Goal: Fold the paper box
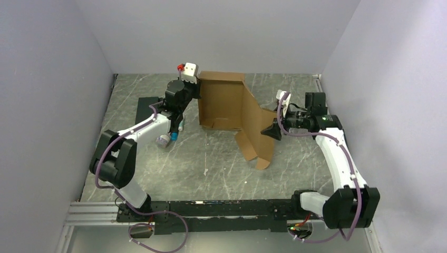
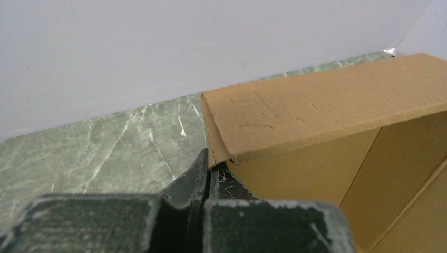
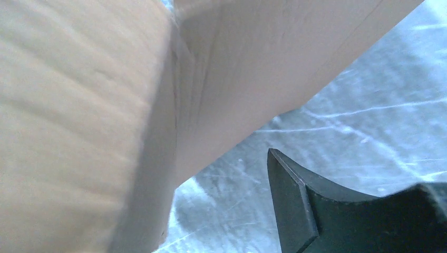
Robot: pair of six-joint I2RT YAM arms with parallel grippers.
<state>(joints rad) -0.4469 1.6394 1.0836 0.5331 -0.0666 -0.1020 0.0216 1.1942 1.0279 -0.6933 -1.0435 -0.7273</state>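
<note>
1. The left pincer (image 2: pixel 208 163) is clenched on the far left corner of the paper box (image 1: pixel 224 103). Its jaws meet on the cardboard edge just below a folded-over wall. I judge the grip serves as an anchor, keeping the raised sheet from sliding or falling while the other arm works.
2. Beside the left arm, a few small bottles (image 1: pixel 163 140) lie on the bench (image 1: pixel 211 163), apart from the box.
3. The paper box stands at the far middle of the bench. Its main panel is tipped up on edge with a narrow wall folded along the top. A long flap slopes down to the right and forward, and its tabs rest on the bench. The fold looks only partly done.
4. The right pincer (image 1: pixel 271 132) sits at the sloping flap's right edge with its jaws parted, grasping nothing. In the wrist view one finger (image 3: pixel 295 200) stands clear of the cardboard, with bench showing between them. It seems placed to push or retake that flap.
5. No brand, label or writing can be read anywhere on the cardboard.
</note>
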